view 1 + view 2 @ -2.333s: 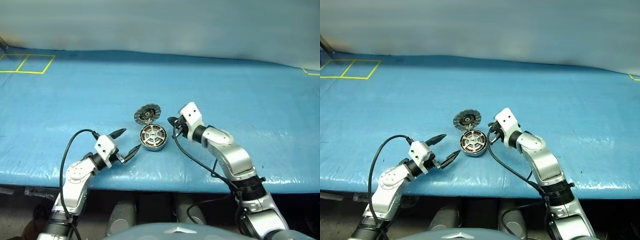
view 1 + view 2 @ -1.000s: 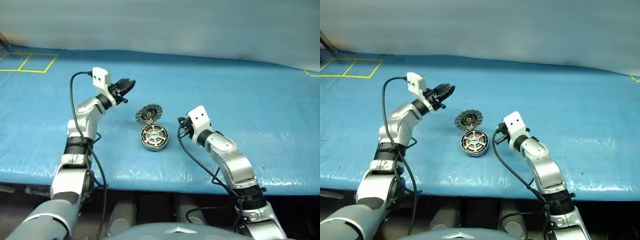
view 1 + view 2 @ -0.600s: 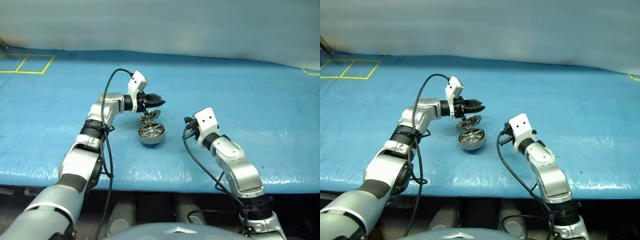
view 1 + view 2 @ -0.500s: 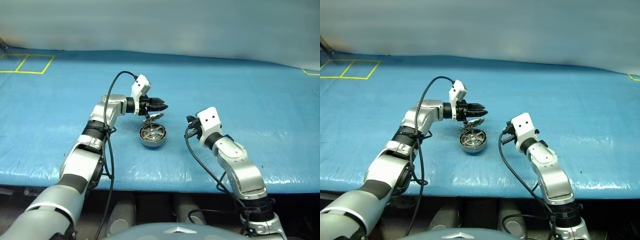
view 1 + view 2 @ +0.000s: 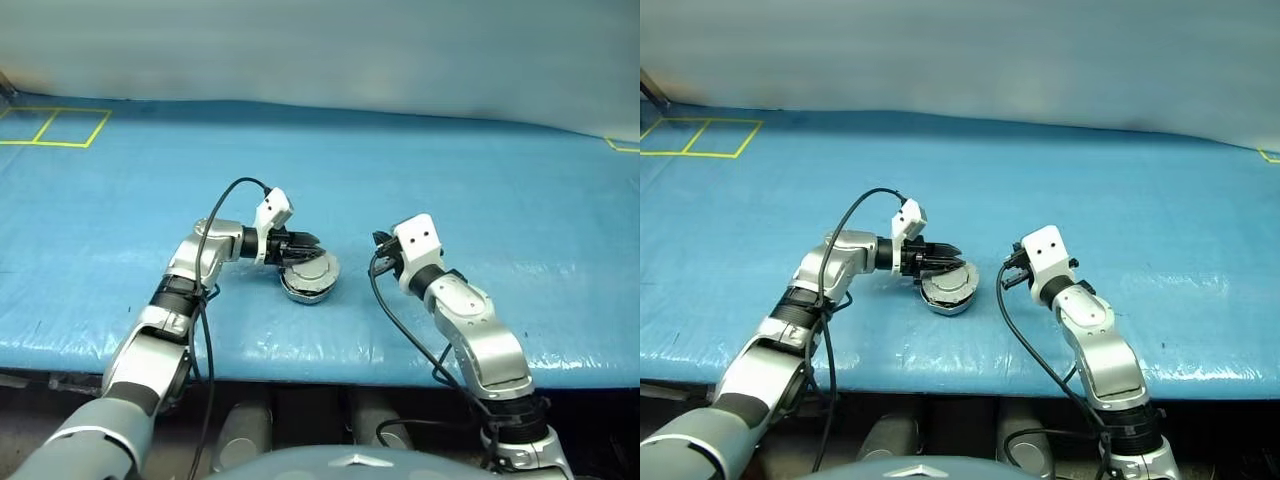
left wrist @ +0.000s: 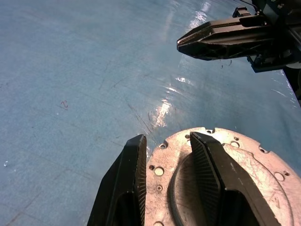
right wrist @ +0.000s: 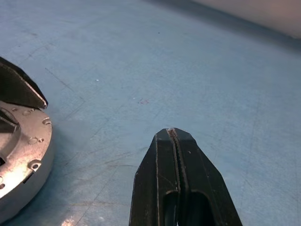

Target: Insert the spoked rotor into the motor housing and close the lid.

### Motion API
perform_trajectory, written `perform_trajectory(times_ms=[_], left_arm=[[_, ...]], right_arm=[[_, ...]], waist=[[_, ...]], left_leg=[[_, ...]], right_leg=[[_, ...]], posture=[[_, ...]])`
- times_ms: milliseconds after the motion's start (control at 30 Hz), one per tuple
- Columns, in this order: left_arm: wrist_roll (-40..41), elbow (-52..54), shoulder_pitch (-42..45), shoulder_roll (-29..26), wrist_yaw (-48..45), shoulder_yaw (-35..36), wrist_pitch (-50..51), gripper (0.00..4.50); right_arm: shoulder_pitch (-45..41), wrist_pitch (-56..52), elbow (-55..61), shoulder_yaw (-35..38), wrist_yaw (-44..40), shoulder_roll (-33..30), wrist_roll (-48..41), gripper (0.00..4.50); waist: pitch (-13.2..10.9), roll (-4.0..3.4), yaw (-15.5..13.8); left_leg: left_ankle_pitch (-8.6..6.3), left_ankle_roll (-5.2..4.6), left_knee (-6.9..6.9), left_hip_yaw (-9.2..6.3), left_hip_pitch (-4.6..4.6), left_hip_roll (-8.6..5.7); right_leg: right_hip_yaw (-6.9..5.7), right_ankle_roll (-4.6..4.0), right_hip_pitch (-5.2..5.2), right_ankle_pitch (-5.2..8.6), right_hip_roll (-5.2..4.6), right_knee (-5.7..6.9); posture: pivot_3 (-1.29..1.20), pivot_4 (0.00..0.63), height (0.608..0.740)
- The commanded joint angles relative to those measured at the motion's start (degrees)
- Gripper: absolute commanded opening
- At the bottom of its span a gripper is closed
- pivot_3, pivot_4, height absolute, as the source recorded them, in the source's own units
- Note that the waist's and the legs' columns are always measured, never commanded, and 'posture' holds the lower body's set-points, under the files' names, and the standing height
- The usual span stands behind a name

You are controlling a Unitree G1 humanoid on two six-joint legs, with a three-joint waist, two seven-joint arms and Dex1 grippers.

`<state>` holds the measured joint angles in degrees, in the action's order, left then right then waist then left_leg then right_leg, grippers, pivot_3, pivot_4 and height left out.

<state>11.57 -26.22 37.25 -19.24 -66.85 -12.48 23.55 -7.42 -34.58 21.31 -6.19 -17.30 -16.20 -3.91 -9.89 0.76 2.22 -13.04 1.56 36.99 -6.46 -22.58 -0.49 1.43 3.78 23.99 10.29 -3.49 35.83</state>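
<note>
From the head camera, the round silver lid (image 5: 312,270) now lies nearly flat over the short silver motor housing (image 5: 306,291) on the blue-covered table (image 5: 500,180), where half a second ago it stood ajar; the left gripper (image 5: 303,244) has dropped onto it, suggesting closure is almost done.

The left wrist view shows the black fingers (image 6: 128,186) parted, resting on the lid's hole-dotted grey face.

In the right wrist view, the right gripper (image 7: 172,133) is pressed shut, empty, just beside the housing.
</note>
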Motion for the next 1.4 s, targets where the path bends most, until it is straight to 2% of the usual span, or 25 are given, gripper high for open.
perform_trajectory(times_ms=[33, 233, 400, 767, 1000, 1233, 1400], left_arm=[[0.28, 4.11, -2.49, -0.48, 0.29, -0.63, 1.76, 1.57], [0.18, 8.27, -7.73, -1.55, 1.77, -0.44, 2.36, 1.57], [1.66, 10.85, -10.85, -1.29, 6.28, 3.72, 1.15, 1.57], [8.06, 20.15, -18.54, 2.29, 17.22, 16.89, -13.45, 1.57], [8.24, 28.52, -26.58, -0.39, 19.62, 17.7, -15.15, 1.54], [9.38, 31.43, -31.79, 1.84, 23.2, 17.22, -15.4, 1.54], [10.95, 32.45, -34.48, 2.15, 21.66, 16.75, -17.39, 1.54]], right_arm=[[-0.72, 0.97, 1.24, -0.66, -1.15, 0.56, -1.1, 0.0], [-0.33, 1.71, 0.99, -1.08, -2.17, 1.74, -2.51, 0.0], [0.81, 4.26, 1.16, -1.32, -6.74, 3.15, -7.43, 0.0], [1.86, 8.72, 0.8, -3.73, -13.61, 2.52, -11.49, 0.0], [0.66, 8.38, -1.05, -6.51, -14.58, 1.16, -9.51, 2.12], [-0.74, 10.01, -3.31, -9.99, -16.51, -0.07, -8.15, 4.47], [-2.31, 11.0, -5.93, -12.46, -15.88, -0.57, -4.42, 4.47]], waist=[[0.01, -0.01, -0.04], [0.02, -0.03, 0.01], [0.03, -0.05, 0.09], [0.02, -0.04, -0.08], [0.01, -0.05, -0.24], [0.01, -0.04, -0.19], [0.01, -0.04, -0.17]], left_leg=[[0.0, 0.0, 0.01, 0.0, 0.01, 0.0], [0.0, 0.0, 0.02, 0.0, 0.07, 0.0], [0.0, 0.0, 0.0, 0.0, 0.15, 0.02], [0.0, 0.01, 0.03, -0.03, 0.09, 0.03], [-0.01, 0.01, 0.03, 0.0, 0.08, 0.02], [-0.01, 0.01, 0.06, 0.01, 0.08, 0.02], [-0.01, 0.02, 0.04, 0.01, 0.07, 0.02]], right_leg=[[0.0, 0.0, -0.02, 0.0, 0.0, 0.01], [0.0, -0.01, -0.06, 0.01, 0.0, 0.0], [0.0, -0.02, -0.11, 0.02, 0.0, 0.01], [-0.02, -0.02, -0.09, 0.01, -0.01, 0.0], [-0.02, -0.04, -0.07, 0.02, -0.02, -0.01], [-0.02, -0.04, -0.08, 0.03, -0.03, -0.02], [-0.03, -0.04, -0.06, 0.03, -0.03, -0.01]], posture=[[0.0, 0.15, 0.74], [0.0, 0.15, 0.74], [0.0, 0.15, 0.74], [0.0, 0.15, 0.74], [0.0, 0.15, 0.74], [0.0, 0.15, 0.74], [0.0, 0.15, 0.74]])
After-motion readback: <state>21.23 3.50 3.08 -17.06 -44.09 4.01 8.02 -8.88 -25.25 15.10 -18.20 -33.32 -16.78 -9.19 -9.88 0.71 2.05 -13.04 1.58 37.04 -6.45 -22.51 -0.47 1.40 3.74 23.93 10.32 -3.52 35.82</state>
